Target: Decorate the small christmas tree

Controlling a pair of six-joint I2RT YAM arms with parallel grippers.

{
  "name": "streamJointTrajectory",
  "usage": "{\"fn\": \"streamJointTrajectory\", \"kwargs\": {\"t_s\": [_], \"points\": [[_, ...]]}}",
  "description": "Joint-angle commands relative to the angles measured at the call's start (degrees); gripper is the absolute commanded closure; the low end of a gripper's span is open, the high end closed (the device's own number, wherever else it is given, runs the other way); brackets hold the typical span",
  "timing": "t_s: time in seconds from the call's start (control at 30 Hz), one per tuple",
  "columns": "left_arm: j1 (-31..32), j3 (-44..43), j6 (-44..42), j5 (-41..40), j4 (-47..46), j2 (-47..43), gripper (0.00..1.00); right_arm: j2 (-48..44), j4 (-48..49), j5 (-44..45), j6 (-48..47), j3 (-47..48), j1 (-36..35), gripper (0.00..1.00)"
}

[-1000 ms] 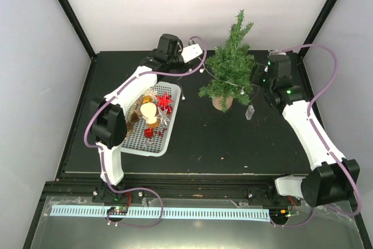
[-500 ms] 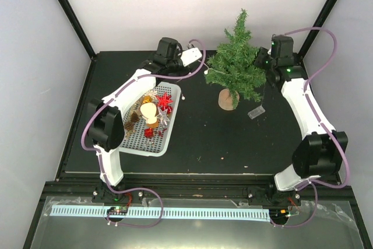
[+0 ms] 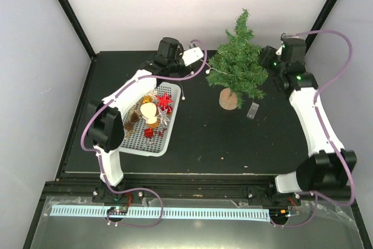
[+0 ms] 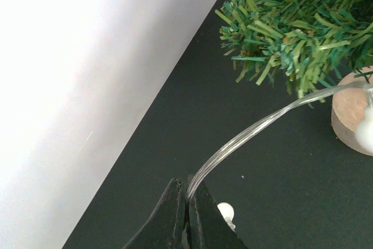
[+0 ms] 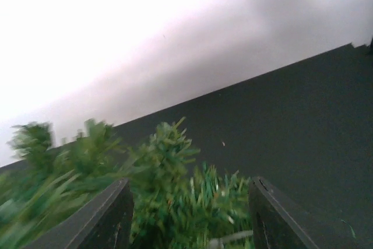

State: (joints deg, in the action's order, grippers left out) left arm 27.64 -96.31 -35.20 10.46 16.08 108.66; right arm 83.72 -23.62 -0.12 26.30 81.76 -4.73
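The small christmas tree (image 3: 236,62) stands upright on its round tan base (image 3: 229,98) at the back middle of the table. My left gripper (image 3: 202,62) sits just left of it, shut on a clear light-string wire (image 4: 262,123) that runs to the tree (image 4: 297,21). A white bead (image 4: 226,209) hangs below the left gripper (image 4: 187,193). My right gripper (image 3: 267,59) is at the tree's right side. In the right wrist view the right gripper (image 5: 189,220) is open, with blurred green branches (image 5: 175,202) between its spread fingers.
A white basket (image 3: 166,144) at the left holds a red star (image 3: 165,102), a gold ball (image 3: 147,111) and other ornaments. A small clear piece (image 3: 252,111) lies on the table right of the tree base. The back wall is close behind the tree.
The right arm swung toward the back right and the tree moved right and a little back with it. The right jaws widened slightly. The left gripper kept its hold on the wire.
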Motion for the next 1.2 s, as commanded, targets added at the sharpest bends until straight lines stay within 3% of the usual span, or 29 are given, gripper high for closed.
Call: {"fn": "streamJointTrajectory", "kwargs": {"t_s": [0.0, 0.27, 0.53, 1.17], "points": [[0.4, -3.8, -0.7, -0.9, -1.8, 2.0, 0.99, -10.1, -1.7, 1.4, -0.6, -3.2, -0.8, 0.44], [0.4, -3.8, 0.3, -1.2, -1.7, 1.8, 0.98, -18.3, -8.9, -0.8, -0.7, -10.3, -6.5, 0.43], [0.5, -3.9, 0.0, -1.8, -0.8, 1.0, 0.98, -20.3, -7.3, -3.8, 1.4, -17.7, -10.3, 0.45], [1.0, -3.1, 0.6, -1.8, 0.1, 0.1, 0.98, -12.9, -2.7, -4.1, 3.5, -18.5, -11.3, 0.48]]}}
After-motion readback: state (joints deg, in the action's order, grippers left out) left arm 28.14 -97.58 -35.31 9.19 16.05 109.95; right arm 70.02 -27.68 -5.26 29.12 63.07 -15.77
